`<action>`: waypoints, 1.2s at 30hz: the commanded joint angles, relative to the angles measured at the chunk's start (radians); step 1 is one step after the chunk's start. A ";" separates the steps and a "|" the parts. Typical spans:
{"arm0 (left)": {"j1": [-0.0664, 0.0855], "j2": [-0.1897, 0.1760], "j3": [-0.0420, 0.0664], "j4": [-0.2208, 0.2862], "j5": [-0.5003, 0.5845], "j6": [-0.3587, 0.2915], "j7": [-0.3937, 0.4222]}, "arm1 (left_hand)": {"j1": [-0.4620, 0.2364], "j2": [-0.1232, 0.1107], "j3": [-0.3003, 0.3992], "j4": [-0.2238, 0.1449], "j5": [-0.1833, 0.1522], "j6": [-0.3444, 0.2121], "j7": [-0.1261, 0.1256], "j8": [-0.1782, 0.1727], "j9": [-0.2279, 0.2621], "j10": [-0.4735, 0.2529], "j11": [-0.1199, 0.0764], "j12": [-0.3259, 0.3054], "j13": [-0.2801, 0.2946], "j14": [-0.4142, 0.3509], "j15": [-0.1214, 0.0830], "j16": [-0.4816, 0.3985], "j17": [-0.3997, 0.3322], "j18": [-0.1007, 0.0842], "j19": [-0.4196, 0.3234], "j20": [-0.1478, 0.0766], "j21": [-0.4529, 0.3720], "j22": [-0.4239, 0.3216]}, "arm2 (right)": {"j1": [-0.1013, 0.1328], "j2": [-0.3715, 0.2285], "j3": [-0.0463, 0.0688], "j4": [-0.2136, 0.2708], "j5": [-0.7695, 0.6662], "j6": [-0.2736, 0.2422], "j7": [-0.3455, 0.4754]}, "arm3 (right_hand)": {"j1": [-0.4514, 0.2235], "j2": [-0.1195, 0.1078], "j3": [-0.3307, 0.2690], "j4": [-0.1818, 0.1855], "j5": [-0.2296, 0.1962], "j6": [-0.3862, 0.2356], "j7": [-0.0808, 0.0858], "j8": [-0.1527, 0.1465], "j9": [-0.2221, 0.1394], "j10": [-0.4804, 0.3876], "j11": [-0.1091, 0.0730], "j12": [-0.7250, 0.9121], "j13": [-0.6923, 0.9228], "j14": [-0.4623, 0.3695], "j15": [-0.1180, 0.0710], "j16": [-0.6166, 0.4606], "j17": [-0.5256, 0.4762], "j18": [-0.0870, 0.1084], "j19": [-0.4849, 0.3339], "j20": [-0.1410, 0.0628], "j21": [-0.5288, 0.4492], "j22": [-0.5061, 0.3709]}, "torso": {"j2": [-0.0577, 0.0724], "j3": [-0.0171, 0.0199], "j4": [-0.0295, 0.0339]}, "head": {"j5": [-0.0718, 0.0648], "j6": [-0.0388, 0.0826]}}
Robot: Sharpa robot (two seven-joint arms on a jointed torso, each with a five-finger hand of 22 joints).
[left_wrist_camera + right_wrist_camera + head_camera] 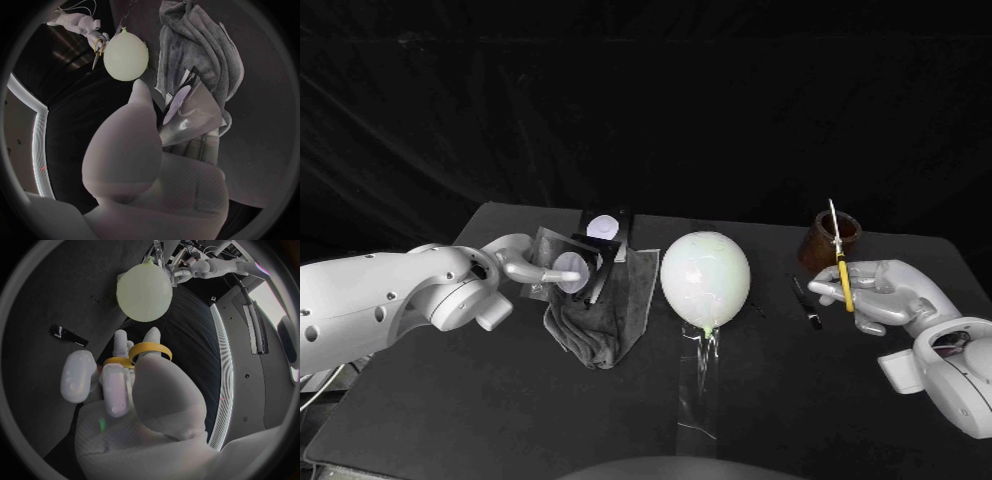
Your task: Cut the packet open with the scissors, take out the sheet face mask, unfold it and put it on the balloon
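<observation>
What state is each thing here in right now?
Packet: held upright by the left hand, over the cloth.
Scissors: held by the right hand, blades together, tips up.
Balloon: inflated, lying bare, no mask on it.
Cloth: crumpled on the table.
Cup: upright.

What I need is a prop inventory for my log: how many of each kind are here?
Balloon: 1
Scissors, in right robot hand: 1
Packet, in left robot hand: 1
Grey cloth: 1
Brown cup: 1
Small black item: 1
Dark item with pale circle, behind packet: 1
Total: 7
</observation>
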 commanded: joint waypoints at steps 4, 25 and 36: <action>0.008 0.002 0.001 -0.019 -0.008 0.110 -0.075 | -0.011 -0.013 -0.015 0.000 0.001 -0.010 0.095 0.013 0.003 -0.013 -0.001 0.016 0.004 -0.008 0.002 0.007 -0.005 -0.017 -0.002 0.002 -0.005 -0.004 | 0.001 0.003 0.001 0.000 -0.002 0.006 0.015 | 0.086 0.082 -0.029 -0.001 0.000 0.005 0.002 -0.004 0.001 0.031 -0.021 0.000 0.000 0.033 0.004 0.006 0.000 0.018 0.004 0.002 0.000 0.146 | 0.000 -0.0007 0.0004 | 0.000 0.000; 0.011 0.000 0.001 -0.056 0.060 -0.016 -0.029 | 0.081 0.201 0.129 -0.016 0.001 0.052 0.050 0.117 0.026 0.093 -0.049 0.127 0.014 0.115 -0.042 -0.007 -0.080 0.011 0.061 -0.001 0.009 -0.013 | 0.001 0.005 0.001 -0.002 0.000 0.006 0.016 | 0.084 0.081 -0.029 0.000 0.000 0.005 0.003 -0.006 0.000 0.030 -0.021 -0.001 -0.001 0.033 0.004 0.005 0.000 0.018 0.004 0.003 0.000 0.146 | 0.000 0.0000 0.0001 | -0.001 0.003; 0.011 -0.006 0.001 -0.069 0.189 -0.032 0.019 | 0.209 0.152 0.632 -0.047 0.016 0.255 -0.042 0.128 -0.010 0.317 -0.142 0.113 -0.025 0.328 -0.141 0.020 -0.117 -0.023 0.027 -0.114 0.363 0.227 | 0.000 0.007 0.001 -0.005 0.000 0.006 0.016 | 0.084 0.081 -0.029 0.000 0.000 0.005 0.003 -0.006 0.000 0.030 -0.021 -0.001 -0.001 0.033 0.004 0.005 0.000 0.018 0.004 0.003 0.000 0.146 | 0.000 -0.0003 0.0008 | -0.004 0.003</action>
